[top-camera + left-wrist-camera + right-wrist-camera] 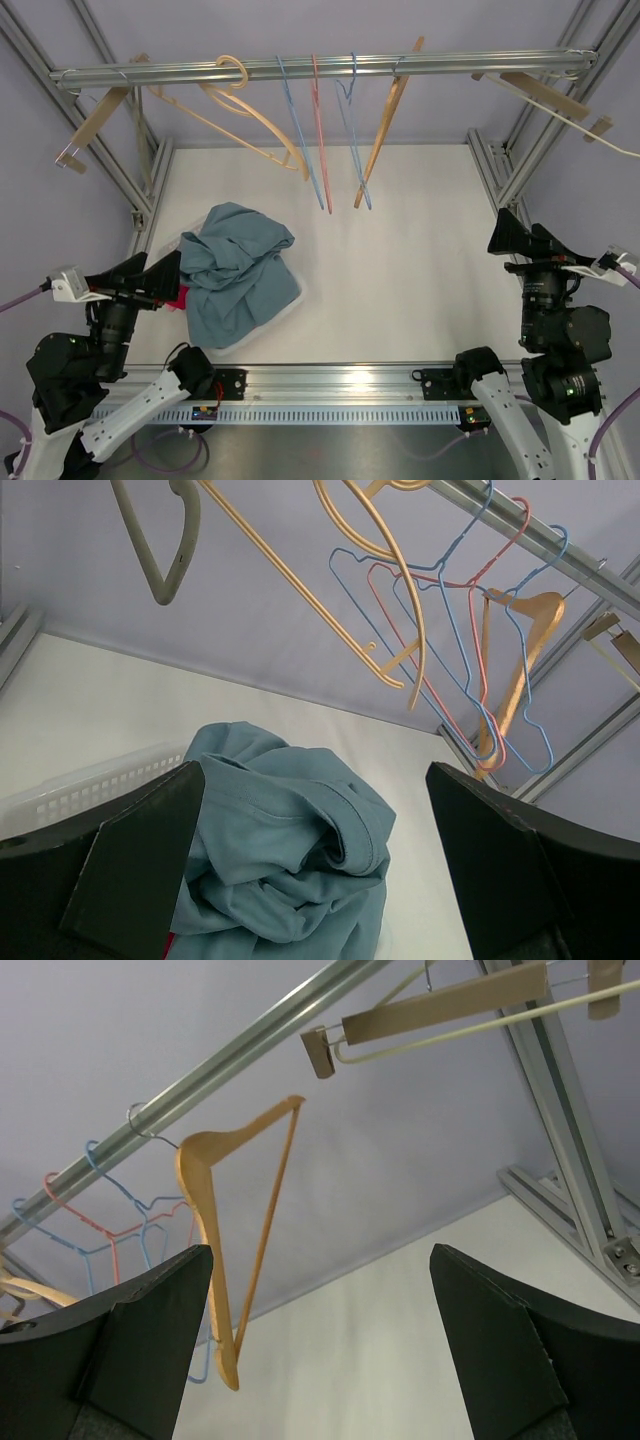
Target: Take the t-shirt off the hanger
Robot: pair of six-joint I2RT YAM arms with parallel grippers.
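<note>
A crumpled teal t-shirt [238,270] lies heaped in a white plastic basket [90,780] on the left of the white table [420,250], touching no hanger. Wooden and coloured wire hangers [387,122] dangle from a silver metal rail [450,64] above. The left gripper [163,258], beside the basket, and the right gripper [520,225], well apart from it, both have jaws spread wide and hold nothing.

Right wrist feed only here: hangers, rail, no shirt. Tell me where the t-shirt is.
Observer: The teal t-shirt lies crumpled in a white basket on the table, left side, on no hanger.
Operator: Report the left gripper.
Observer: The left gripper is open and empty, pointing at the shirt from beside the basket.
Operator: Check the hangers outside my frame.
Observer: Every hanger on the rail is bare, including the wooden clip hanger at far left.
</note>
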